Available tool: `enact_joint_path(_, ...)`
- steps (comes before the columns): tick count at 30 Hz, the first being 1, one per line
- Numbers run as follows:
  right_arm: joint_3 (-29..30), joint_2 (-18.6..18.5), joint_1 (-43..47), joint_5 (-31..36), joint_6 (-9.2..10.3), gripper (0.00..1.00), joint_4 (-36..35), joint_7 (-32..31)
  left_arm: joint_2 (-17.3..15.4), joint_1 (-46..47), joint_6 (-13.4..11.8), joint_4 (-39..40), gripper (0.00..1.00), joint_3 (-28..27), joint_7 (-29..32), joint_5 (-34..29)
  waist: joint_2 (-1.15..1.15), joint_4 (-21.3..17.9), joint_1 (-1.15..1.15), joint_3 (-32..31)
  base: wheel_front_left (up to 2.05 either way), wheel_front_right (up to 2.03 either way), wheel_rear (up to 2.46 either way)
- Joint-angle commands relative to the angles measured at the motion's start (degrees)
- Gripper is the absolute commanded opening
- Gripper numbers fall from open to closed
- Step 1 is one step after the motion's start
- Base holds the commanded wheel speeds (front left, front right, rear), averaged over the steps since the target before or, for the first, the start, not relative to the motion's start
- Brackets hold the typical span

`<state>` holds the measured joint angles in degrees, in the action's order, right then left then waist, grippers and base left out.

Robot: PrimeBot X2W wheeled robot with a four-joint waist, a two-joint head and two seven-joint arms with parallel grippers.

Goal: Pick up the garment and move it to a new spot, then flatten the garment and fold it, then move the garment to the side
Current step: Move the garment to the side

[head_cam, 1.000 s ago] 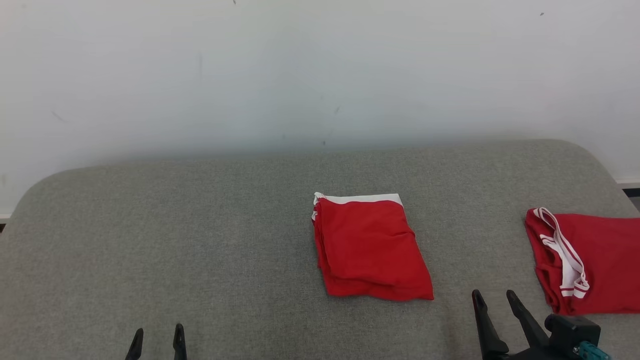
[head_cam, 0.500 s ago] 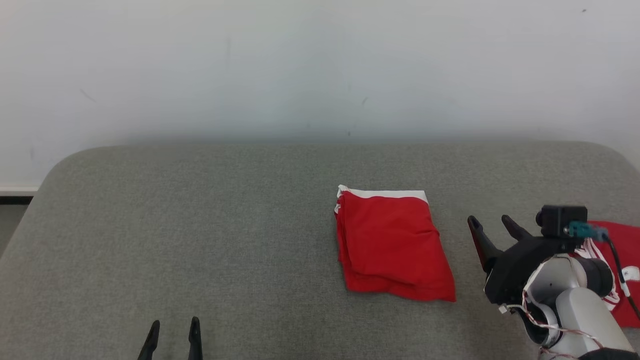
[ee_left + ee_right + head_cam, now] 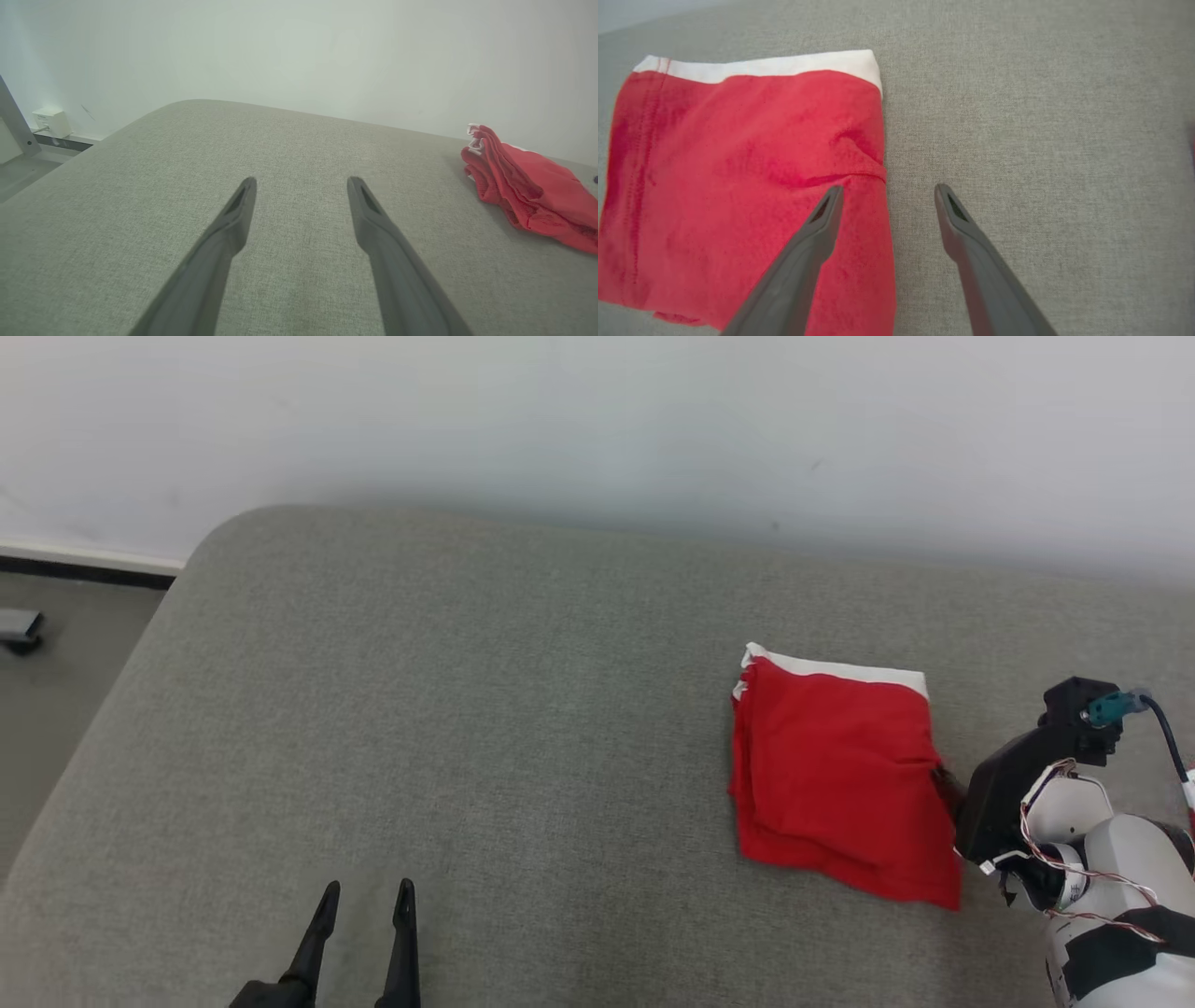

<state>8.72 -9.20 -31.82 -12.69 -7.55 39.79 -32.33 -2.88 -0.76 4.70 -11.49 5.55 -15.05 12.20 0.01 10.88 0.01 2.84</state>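
Grey woven upholstery [image 3: 467,709] runs out ahead of the left gripper [image 3: 368,889] and away to both sides, and its far corner to the gripper's left is rounded. Straight ahead, past the padding, there's a plain white wall [image 3: 597,411], faintly scuffed, with a soft shadow where the two meet. To the gripper's left lies grey floor [image 3: 56,709], with a dark skirting strip [image 3: 84,569] along the wall's foot. From the left wrist, a small white box [image 3: 49,122] sits against that wall beside a slanted grey post [image 3: 15,116]. The light is flat and even.
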Motion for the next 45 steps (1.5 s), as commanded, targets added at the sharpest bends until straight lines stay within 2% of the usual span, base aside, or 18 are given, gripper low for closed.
enact_joint_path(1, 0.7, -0.05, -0.3, 1.54, 0.16, 1.0, 0.96, -0.28, -0.01, 0.78, -0.18, 0.19, 1.0, 0.27, -0.15, 0.3, -0.01, 3.87, -0.01, 3.26, 0.0, 0.0, 0.0)
enact_joint_path(10, 3.43, 0.69, -1.2, 4.59, 0.16, 1.0, 3.32, 1.13, 0.0, 1.57, -0.65, 0.8, 1.0, 1.76, -0.15, 0.83, -0.01, 5.67, -0.01, 5.48, 0.0, 0.0, 0.0)
enact_joint_path(17, 7.25, 2.57, 0.15, 8.39, 0.16, 1.0, 8.2, -2.97, 0.0, 2.25, -1.07, 0.57, 1.0, 3.0, -0.15, 1.39, -0.01, 5.71, -0.01, 6.22, 0.0, 0.0, 0.0)
enact_joint_path(18, 7.51, 3.06, 0.06, 9.21, 0.16, 0.39, 8.37, -3.22, 0.0, 2.13, -1.17, 0.61, 1.0, 3.07, -0.15, 1.45, -0.01, 5.35, -0.01, 6.18, 0.0, 0.0, 0.0)
enact_joint_path(19, 7.51, 3.2, 0.02, 9.52, 0.16, 0.0, 8.25, -3.17, 0.0, 2.1, -1.24, 0.64, 1.0, 3.03, -0.16, 1.47, -0.01, 5.12, -0.01, 6.14, 0.0, 0.0, 0.0)
enact_joint_path(24, 4.48, 1.95, -0.89, 10.9, 0.17, 0.0, 6.43, -2.31, 0.0, 2.21, -1.41, 0.98, 1.0, 2.68, -0.16, 1.47, -0.01, 3.52, -0.01, 6.0, 0.0, 0.0, 0.0)
enact_joint_path(28, -3.3, -0.89, -2.71, 11.12, 0.18, 0.0, 3.53, -2.99, 0.0, 3.08, -1.63, 1.91, 1.0, 2.09, -0.15, 1.8, -0.01, 1.48, -0.01, 6.46, 0.0, 0.0, 0.0)
enact_joint_path(34, -15.67, -7.32, -4.71, 5.29, 0.17, 0.0, -4.45, -4.98, -0.01, 3.25, -2.02, 3.61, 1.0, 0.96, -0.16, 2.02, -0.01, -3.24, -0.01, 6.75, 0.0, 0.0, 0.0)
enact_joint_path(39, -21.32, -12.51, -3.86, -0.32, 0.17, 0.0, -12.11, -7.53, 0.0, 2.91, -2.08, 4.21, 1.0, 0.3, -0.16, 2.12, -0.01, -7.72, -0.01, 6.64, 0.0, 0.0, 0.0)
enact_joint_path(45, -25.77, -17.43, -3.66, -4.03, 0.17, 0.0, -20.49, -9.87, -0.01, 3.62, -2.25, 4.94, 1.0, -0.68, -0.15, 1.66, -0.01, -13.36, -0.01, 7.82, 0.0, 0.0, 0.0)
